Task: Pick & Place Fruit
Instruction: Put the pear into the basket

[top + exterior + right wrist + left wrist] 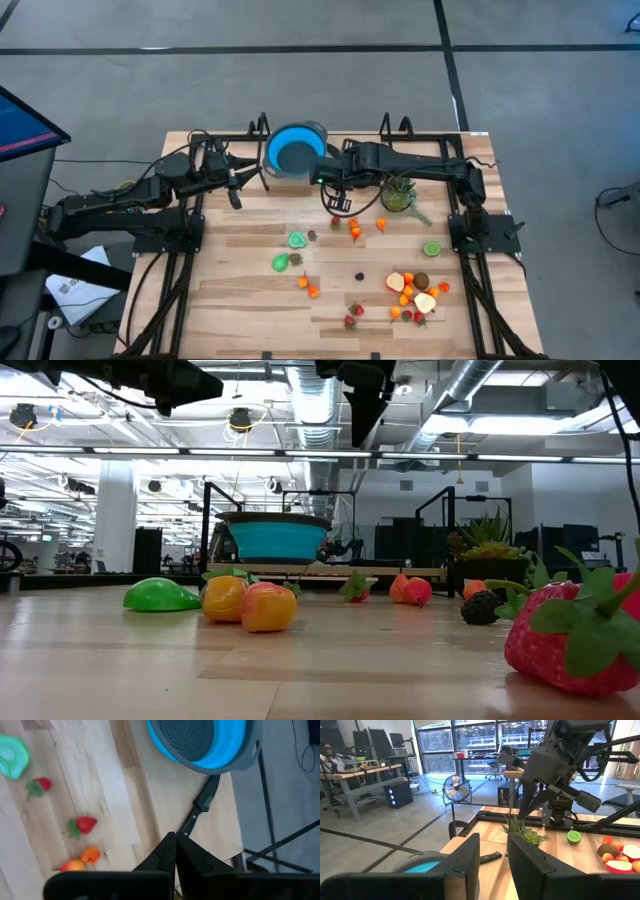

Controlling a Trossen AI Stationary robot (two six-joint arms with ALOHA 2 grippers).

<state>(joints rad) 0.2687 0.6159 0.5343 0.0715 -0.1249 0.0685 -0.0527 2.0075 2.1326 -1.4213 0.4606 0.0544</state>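
Observation:
Toy fruit lies scattered on the wooden table (pixel 250 330): strawberries (pixel 82 825), orange pieces (pixel 355 232), a green pear (pixel 281 262), a lime slice (pixel 431 249) and a cluster with cut peach halves (pixel 415 292). My right gripper (pixel 175 851) hangs shut above the table between the blue bowl (pixel 295 150) and the nearest strawberry (pixel 336 222), with nothing between its fingers. My left gripper (pixel 495 862) waits level at the far left, beside the bowl, open and empty.
A black-handled knife (pixel 200 805) lies on the table under my right gripper. A spiky green plant (pixel 400 197) stands at the far right, close to the right arm. Black frame rails (pixel 330 135) run along the table's edges.

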